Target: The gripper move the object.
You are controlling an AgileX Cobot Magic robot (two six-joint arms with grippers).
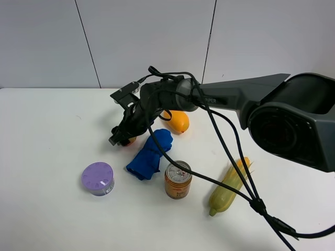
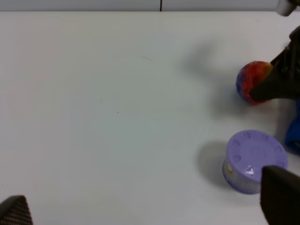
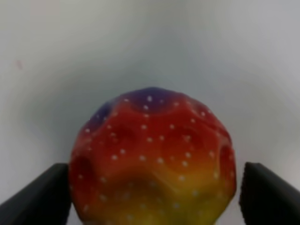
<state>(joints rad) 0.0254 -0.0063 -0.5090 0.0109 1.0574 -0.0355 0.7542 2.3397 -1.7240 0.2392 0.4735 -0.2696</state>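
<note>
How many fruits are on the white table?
1. The small round red-and-yellow ball sits between the fingers of the right gripper. The smooth oval orange mango lies behind the crumpled blue cloth. The black arm may hide more.

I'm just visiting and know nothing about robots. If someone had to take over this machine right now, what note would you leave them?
Right gripper: stretches across the table, jaws open on either side of the red ball. A sliver of gap shows on one side, so it is being let go.
Left gripper: open, empty, hovering over the table.
Ball: seems to sit on the white table, near the blue cloth and the purple tub.
Done: approach, grasp and move.
Left: finish letting go of the ball, pull away.
</note>
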